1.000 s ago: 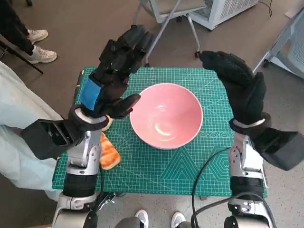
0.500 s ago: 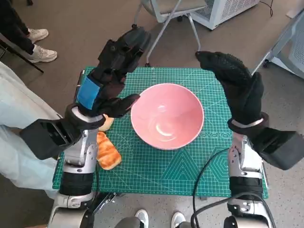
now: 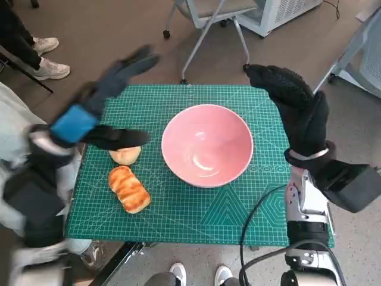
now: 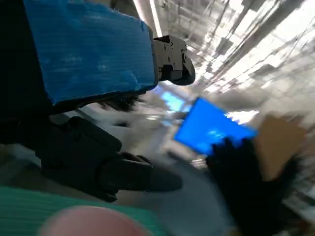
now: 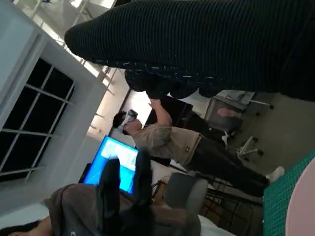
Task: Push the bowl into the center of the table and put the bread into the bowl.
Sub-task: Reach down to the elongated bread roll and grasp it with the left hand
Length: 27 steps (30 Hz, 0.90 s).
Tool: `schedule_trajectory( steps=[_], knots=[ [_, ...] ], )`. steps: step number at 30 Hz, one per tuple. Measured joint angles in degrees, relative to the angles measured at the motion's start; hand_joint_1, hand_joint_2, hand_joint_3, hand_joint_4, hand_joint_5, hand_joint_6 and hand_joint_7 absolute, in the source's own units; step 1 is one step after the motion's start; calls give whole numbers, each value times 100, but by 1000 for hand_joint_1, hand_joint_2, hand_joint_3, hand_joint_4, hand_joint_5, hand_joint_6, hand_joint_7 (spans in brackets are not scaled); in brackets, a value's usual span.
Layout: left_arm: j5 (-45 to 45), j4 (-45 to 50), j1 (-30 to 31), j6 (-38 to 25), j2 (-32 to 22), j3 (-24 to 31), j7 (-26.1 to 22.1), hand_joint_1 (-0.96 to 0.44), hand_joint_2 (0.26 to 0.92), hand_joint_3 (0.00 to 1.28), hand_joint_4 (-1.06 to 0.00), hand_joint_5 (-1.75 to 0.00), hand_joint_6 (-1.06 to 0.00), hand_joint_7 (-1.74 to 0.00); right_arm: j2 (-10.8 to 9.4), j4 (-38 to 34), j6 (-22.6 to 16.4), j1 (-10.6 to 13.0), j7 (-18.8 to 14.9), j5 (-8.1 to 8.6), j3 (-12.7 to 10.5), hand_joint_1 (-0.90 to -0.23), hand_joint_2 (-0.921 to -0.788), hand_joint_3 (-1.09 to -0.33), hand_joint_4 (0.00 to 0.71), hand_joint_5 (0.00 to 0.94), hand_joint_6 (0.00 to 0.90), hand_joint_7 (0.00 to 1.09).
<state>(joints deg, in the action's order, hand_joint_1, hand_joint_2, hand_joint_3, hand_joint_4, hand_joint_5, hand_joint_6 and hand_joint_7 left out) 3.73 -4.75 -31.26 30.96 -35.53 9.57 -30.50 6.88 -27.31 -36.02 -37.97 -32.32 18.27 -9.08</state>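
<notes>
While the head view blurs the left hand (image 3: pixel 89 113), its fingers show spread apart over the mat's left edge, holding nothing. Two pieces of bread lie on the green cutting mat (image 3: pixel 196 223): a small pale bun (image 3: pixel 125 155) just under that hand's thumb, and beside it a longer golden-brown loaf (image 3: pixel 129 189) nearer the robot. One pink bowl (image 3: pixel 206 145) sits upright near the middle of the mat, apart from both pieces of bread. The right hand (image 3: pixel 292 104), in its black glove, hangs above the mat's right far corner with fingers loosely extended and nothing in them. Past the table's far side stand one chair (image 3: pixel 208 18) and a white unit (image 3: pixel 280 12); one pair of sneakers (image 3: pixel 47 56) shows at the upper left.

The right wrist view alone shows a standing person (image 5: pixel 167 142) beside a blue screen (image 5: pixel 115 160), with the bowl's rim at the picture's corner. The left wrist view, heavily smeared, shows the blue-taped hand back, its black fingers apart, and the same screen.
</notes>
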Motion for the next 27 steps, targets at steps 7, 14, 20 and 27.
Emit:
schedule_trajectory(
  steps=[7,14,20,27],
  knots=[
    [474,670,592,-320,-834,50,-246,-355,676,11,-229,-11,-90,-448,11,-170,-54,-48,-15,19,-20,-674,-921,-738,178,0,-1,641],
    [480,1097,1021,-704,-1323,7,-679,-221,669,1,-241,-2,-194,-319,6,-273,-64,-121,-16,72,-28,-671,-921,-740,178,0,-1,640],
    [464,1278,1149,-966,-1524,-149,-1028,-173,656,0,-245,-1,-288,-197,-12,-325,-85,-148,-14,72,-29,-668,-921,-740,178,0,-1,638],
    [472,1400,1213,-1206,-1661,-401,-1365,-163,640,0,-256,-3,-352,-115,-36,-333,-86,-148,-13,79,-25,-664,-921,-742,176,0,-1,633]
  ],
)
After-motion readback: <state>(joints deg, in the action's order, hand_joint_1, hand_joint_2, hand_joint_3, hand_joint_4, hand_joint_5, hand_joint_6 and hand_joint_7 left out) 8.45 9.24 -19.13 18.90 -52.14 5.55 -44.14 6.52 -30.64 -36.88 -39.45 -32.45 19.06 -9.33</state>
